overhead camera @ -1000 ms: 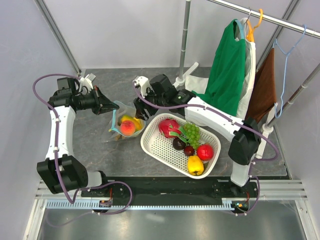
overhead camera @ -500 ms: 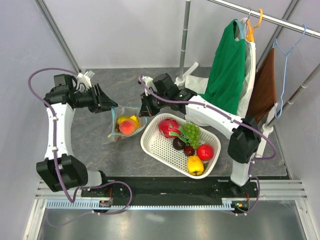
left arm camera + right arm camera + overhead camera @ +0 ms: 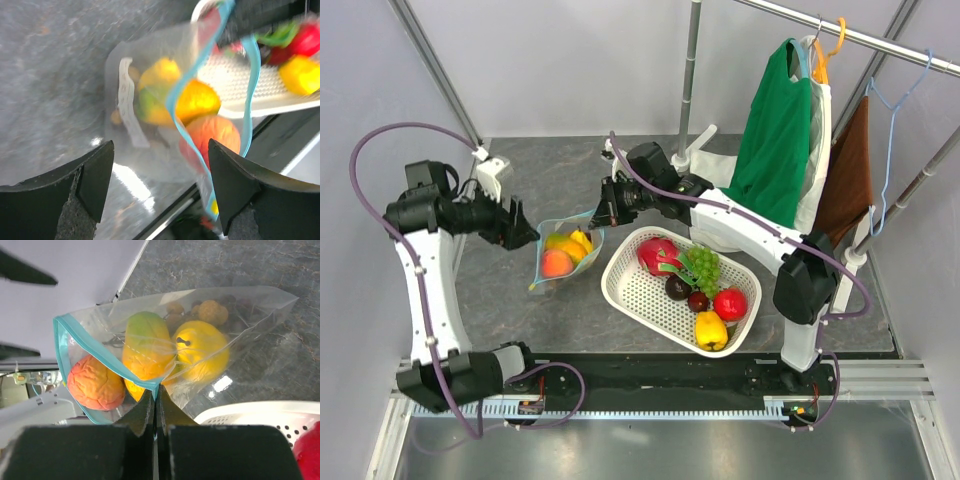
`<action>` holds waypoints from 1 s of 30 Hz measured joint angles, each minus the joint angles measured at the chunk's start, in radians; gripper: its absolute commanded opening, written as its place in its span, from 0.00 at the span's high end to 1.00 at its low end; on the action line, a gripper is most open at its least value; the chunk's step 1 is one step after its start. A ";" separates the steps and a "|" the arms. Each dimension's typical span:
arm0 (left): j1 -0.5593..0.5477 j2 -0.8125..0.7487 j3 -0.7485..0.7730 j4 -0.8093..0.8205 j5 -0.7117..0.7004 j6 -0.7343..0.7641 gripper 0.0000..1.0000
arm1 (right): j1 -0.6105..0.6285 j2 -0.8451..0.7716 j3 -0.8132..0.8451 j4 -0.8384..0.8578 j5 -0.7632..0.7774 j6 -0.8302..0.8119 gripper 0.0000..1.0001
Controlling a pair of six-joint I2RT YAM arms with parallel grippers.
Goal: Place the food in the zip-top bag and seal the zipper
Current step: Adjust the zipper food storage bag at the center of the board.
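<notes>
1. Right jaws are pinched tight on the thin teal-blue zipper strip [image 3: 102, 356], at its end nearest the white perforated plastic basket [image 3: 632, 292].
2. Left jaws gape wide and empty, facing the strip's end farthest from the basket.
3. The clear floppy zip-top bag [image 3: 563, 255], small toy fruits [image 3: 145, 347] inside, lies beside the basket on the grey worktop [image 3: 520, 170], mouth unsealed.
4. Both arms reach low, converging.

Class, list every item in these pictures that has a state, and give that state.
zip-top bag, mouth open, food inside
zipper, unsealed
left tool, open, holding nothing
right tool, shut on the zipper
white basket, upright, partly filled
</notes>
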State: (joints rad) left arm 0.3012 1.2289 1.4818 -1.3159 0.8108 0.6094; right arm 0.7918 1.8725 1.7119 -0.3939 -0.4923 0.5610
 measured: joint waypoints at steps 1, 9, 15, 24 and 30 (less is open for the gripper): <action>0.000 -0.028 -0.015 -0.007 -0.013 0.035 0.20 | -0.001 0.003 0.002 0.005 0.000 0.013 1.00; 0.000 -0.239 -0.178 -0.032 -0.086 0.279 0.22 | -0.019 0.047 0.034 0.043 0.022 0.107 1.00; 0.000 -0.317 -0.274 -0.037 -0.120 0.368 0.23 | -0.027 0.077 0.077 0.050 0.039 0.145 1.00; 0.000 -0.335 -0.323 -0.040 -0.120 0.406 0.22 | -0.026 0.078 0.080 0.060 0.049 0.158 1.00; -0.014 -0.340 -0.323 -0.038 -0.108 0.402 0.17 | -0.026 0.078 0.080 0.065 0.058 0.159 1.00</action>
State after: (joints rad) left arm 0.2871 0.8894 1.1591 -1.3537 0.7033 1.0111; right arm 0.7654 1.9503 1.7924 -0.3290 -0.4339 0.7197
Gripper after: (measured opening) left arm 0.824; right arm 0.011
